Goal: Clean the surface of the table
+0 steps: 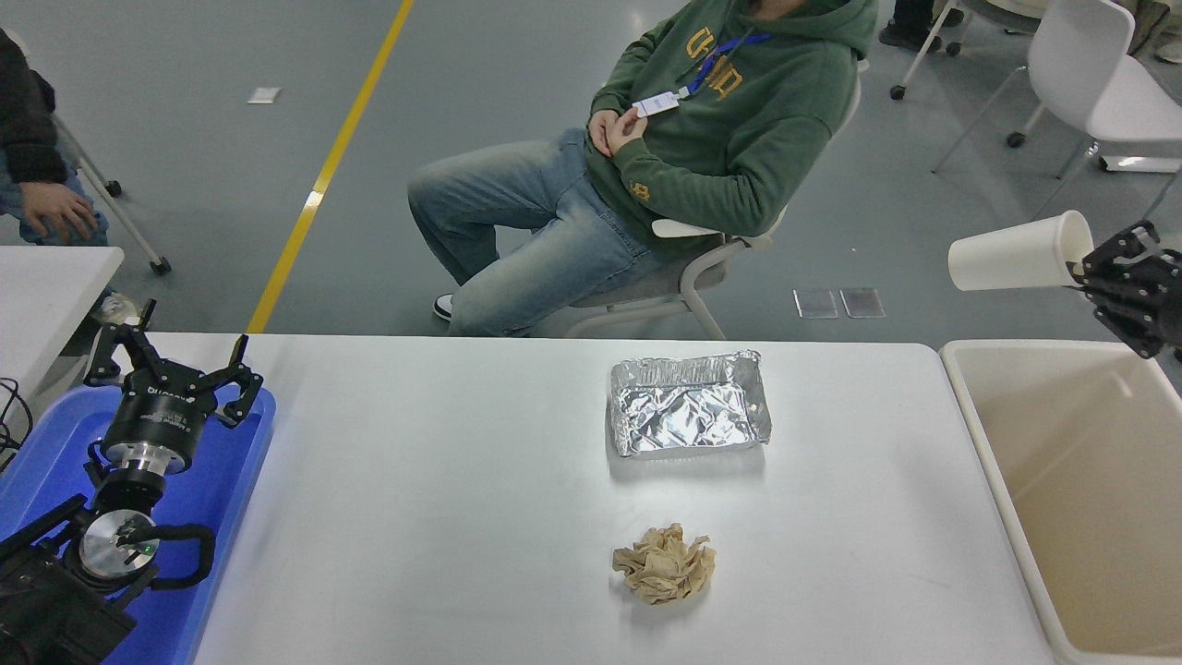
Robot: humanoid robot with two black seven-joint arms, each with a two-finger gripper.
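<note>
The white table surface (pixel 443 480) fills the middle of the head view. On it lie a crumpled foil tray (pixel 688 404) and, nearer me, a crumpled brown paper ball (pixel 664 563). My right gripper (pixel 1082 270) comes in from the right edge and is shut on the rim of a white paper cup (pixel 1016 252). It holds the cup on its side in the air, above the far edge of the beige bin (pixel 997 462). My left gripper (pixel 171 365) is open and empty, parked over the blue tray (pixel 222 517) at the lower left.
A person in a green hoodie sits on a chair (pixel 702 268) just beyond the table's far edge. Another person's hand (pixel 55 211) shows at the far left, by a smaller white table corner (pixel 46 286). A white chair (pixel 1099 83) stands at the top right.
</note>
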